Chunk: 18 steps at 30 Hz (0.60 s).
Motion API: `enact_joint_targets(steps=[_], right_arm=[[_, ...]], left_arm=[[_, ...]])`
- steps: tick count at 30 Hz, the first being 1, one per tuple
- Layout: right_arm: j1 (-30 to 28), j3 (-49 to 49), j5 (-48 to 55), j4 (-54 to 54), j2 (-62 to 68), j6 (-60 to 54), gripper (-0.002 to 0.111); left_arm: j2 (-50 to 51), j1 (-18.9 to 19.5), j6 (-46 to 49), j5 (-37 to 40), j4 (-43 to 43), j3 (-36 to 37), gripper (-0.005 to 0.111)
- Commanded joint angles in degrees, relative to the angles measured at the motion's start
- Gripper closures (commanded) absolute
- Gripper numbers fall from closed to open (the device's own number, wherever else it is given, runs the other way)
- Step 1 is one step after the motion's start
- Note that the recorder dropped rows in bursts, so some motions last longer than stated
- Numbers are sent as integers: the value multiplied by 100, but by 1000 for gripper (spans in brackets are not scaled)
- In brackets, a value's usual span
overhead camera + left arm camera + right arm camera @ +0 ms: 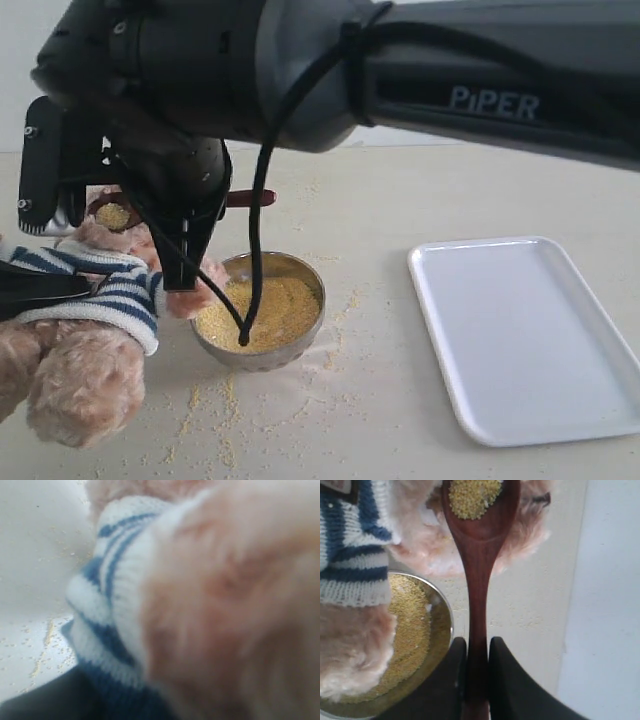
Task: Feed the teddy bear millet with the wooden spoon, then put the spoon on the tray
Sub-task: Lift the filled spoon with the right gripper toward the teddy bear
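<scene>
The teddy bear [85,330] in its striped shirt sits at the left, filling the left wrist view [225,605]. My left gripper [40,287] is shut on its body; one dark finger [45,700] shows against the shirt. My right gripper [190,215] reaches across and is shut on the handle of the wooden spoon [479,545]. The spoon's bowl, with a small heap of millet [474,495], is at the bear's face [112,213]. More millet [262,310] fills the steel bowl just right of the bear. The white tray [530,330] lies at the right with nothing on it.
Loose grains are scattered on the table around the steel bowl [305,265], mostly in front of it and to its right. The right arm's dark body and its cable [258,230] hang over the bowl. The table's edge [610,605] shows beside the spoon.
</scene>
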Motion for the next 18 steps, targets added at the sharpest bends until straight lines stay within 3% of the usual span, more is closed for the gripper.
enact_joint_targets(steps=[1,18], right_arm=[[259,-39,17,-769,-6,170,108],[365,-39,394,-1583,-6,311,108]], left_arm=[[-19,16,46,186,-93,24,102],[-19,16,127,186,-93,24,102]])
